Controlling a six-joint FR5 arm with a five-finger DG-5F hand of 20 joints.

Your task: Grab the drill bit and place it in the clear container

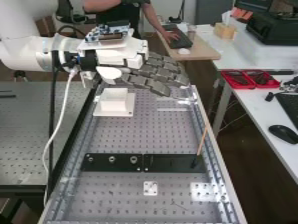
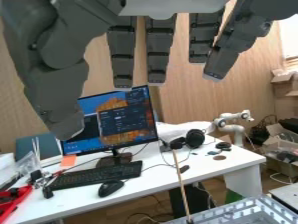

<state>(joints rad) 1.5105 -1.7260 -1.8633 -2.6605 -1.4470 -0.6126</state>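
at the upper middle of the high view, the hand (image 1: 156, 75) is held out over the bench (image 1: 120, 187), fingers straight and loosely spread, grasping nothing; in the wrist view they hang straight too, with the thumb (image 2: 60, 85) apart from them. just below the fingertips in the high view there's a see-through shape, which i take for the clear container (image 1: 174, 104), though its rim is hard to make out. a white block (image 1: 114, 101) sits left of it, under the wrist. lower down lies the dark plate (image 1: 176, 163) with small round metal pieces (image 1: 112, 159) on its left half. i can't say for certain which thing is the drill bit; one of those pieces is my best guess. at the plate's right end a thin wooden stick (image 1: 202, 140) leans up.

i'd call the step in hand the approach, with nothing grasped so far. to do it well, the hand should clear the white block, come over the chosen piece and lower with palm down, then close thumb and one finger evenly on it. a sideways nudge could tip it or knock its neighbour. lift straight up, keep away from the stick, and let go low over the container.
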